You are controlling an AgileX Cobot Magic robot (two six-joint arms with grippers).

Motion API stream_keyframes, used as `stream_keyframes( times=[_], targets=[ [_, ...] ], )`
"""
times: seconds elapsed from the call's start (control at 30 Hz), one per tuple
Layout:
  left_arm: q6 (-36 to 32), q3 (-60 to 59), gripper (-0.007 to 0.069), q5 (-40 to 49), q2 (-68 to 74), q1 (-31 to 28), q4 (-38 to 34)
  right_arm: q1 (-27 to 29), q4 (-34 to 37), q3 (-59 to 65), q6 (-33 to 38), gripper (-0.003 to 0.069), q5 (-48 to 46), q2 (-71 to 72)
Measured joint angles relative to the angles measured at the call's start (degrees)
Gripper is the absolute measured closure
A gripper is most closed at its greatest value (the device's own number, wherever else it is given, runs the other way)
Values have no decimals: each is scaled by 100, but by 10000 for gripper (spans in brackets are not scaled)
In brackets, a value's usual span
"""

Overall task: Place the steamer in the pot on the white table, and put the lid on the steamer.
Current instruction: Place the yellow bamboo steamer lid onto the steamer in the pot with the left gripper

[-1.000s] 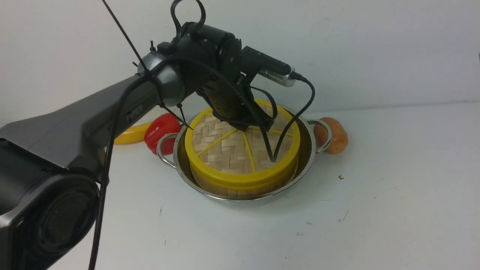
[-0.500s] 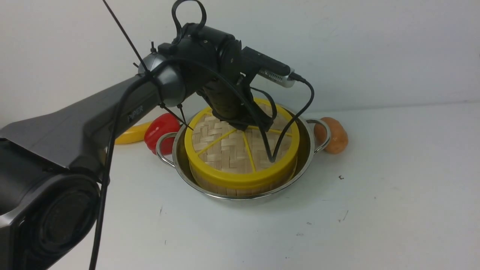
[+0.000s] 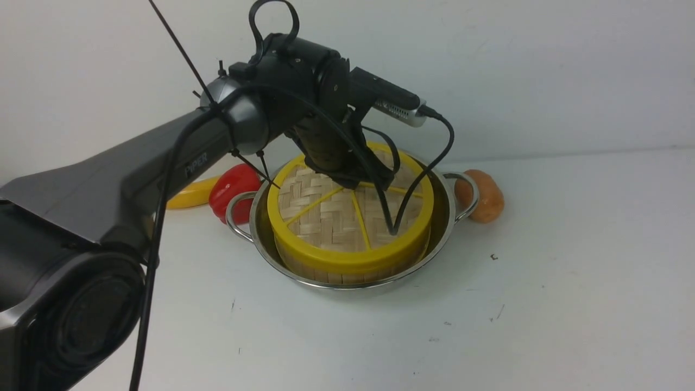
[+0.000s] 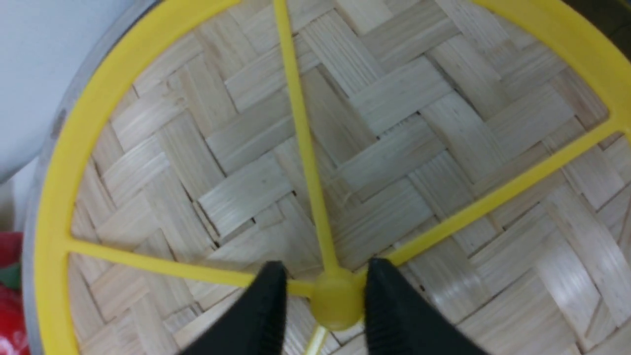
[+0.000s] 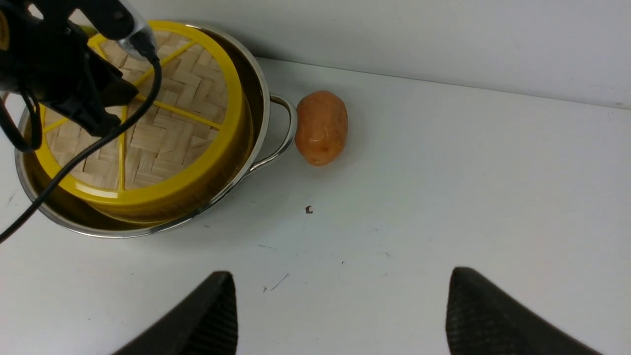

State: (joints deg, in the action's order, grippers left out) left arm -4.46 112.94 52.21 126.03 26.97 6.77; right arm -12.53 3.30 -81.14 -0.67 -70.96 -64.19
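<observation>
As seen nearest: right gripper over table, spread wide, empty. Beyond: pot on table, steamer seated inside, slat wall showing below lid lying flat on top. At lid's knob: left gripper, jaws parted astride it, gap on one side, not clamping. Left of pot: red pepper, yellow item partly hidden; orange lump just beside right handle.

Between the black fingers you see the yellow knob of the lid: pale herringbone weave, yellow rim and spokes. The pot is silver.
</observation>
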Motion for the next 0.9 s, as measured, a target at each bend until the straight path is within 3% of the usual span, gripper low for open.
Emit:
stream_keyframes(
  times=[0.03, 0.07, 0.13, 0.23, 0.37, 0.4, 0.5, 0.6, 0.67, 0.77, 0.9],
  targets=[
    [0, 0, 354, -6, 0, 0, 6, 0, 0, 0, 0, 119, 0, 0],
    [0, 0, 269, -12, 0, 0, 76, 0, 0, 0, 5, 119, 0, 0],
    [0, 5, 187, -6, -20, -5, 144, 0, 0, 0, 5, 119, 0, 0],
    [6, 62, 93, 64, -167, -5, 290, 0, 0, 0, 67, 119, 0, 0],
    [171, 153, 76, 194, -733, -5, 497, 0, -2, 11, 228, 119, 0, 26],
    [201, 154, 86, 228, -820, -5, 512, 0, -8, 11, 260, 119, 0, 39],
    [396, 162, 235, 518, -1653, -5, 703, 0, -66, 34, 421, 129, 12, 278],
    [446, 103, 449, 845, -2424, -5, 887, 0, -257, 142, 495, 167, 247, 714],
    [446, -201, 584, 950, -3139, -5, 1004, 0, -602, 523, 499, 239, 771, 1269],
    [446, -954, 637, 919, -3999, -5, 1096, 0, -900, 1215, 399, 329, 1275, 1964],
    [446, -2723, 646, 181, -5369, -5, 1121, 0, -1044, 2519, 99, 514, 1970, 2908]
  ],
)
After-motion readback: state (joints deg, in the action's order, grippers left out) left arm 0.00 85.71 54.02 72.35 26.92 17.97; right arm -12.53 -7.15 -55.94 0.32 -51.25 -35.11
